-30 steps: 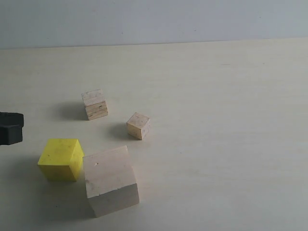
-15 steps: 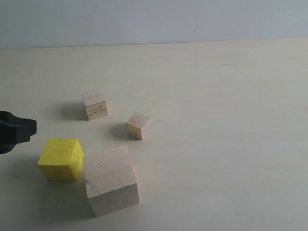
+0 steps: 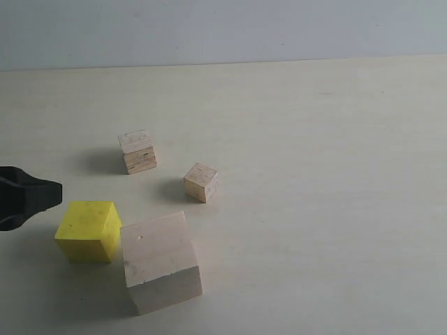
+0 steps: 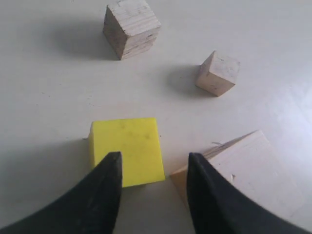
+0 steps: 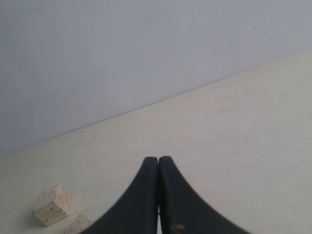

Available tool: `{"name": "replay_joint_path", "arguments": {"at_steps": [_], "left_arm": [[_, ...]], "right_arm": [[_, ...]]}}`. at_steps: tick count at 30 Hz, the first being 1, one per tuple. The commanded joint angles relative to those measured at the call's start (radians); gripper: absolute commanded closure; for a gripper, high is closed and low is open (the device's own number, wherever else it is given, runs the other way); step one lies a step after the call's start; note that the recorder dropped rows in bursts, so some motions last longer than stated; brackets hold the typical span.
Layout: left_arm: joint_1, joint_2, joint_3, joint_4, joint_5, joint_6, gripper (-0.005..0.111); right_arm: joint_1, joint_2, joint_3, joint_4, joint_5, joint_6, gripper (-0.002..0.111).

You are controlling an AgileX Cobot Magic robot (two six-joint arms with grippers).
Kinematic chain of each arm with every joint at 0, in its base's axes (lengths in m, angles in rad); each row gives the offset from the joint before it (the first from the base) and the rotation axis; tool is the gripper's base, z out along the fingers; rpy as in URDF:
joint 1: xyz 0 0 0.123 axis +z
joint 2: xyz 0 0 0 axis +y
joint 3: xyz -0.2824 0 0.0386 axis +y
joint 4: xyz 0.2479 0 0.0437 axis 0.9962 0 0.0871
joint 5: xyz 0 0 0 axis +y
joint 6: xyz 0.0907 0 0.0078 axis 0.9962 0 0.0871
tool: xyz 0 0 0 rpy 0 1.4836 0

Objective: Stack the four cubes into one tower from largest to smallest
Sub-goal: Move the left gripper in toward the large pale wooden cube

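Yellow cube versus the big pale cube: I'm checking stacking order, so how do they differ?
The yellow cube is bright yellow; the pale cube is bare light wood. The pale cube is clearly larger than the yellow cube. Both sit on the table, side by side, unstacked.

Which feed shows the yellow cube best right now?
Left wrist view: the yellow cube is large and close, just ahead of the open left end effector. The exterior view shows it whole but smaller. The right wrist view misses it.
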Motion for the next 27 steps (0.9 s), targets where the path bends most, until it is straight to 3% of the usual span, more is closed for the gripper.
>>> {"name": "replay_joint_path", "arguments": {"at_steps": [1, 20, 27], "left_arm": [[-0.007, 0.001, -0.008, -0.120, 0.037, 0.143, 0.063], [-0.007, 0.109, -0.008, -0.558, 0.250, 0.645, 0.063], [-0.007, 0.130, -0.008, -0.586, 0.283, 0.710, 0.063]], "right_arm": [[0.004, 0.002, -0.006, -0.002, 0.003, 0.003, 0.108], [0.004, 0.002, -0.006, -0.002, 0.033, 0.003, 0.108], [0.004, 0.002, -0.006, -0.002, 0.033, 0.003, 0.108]]}}
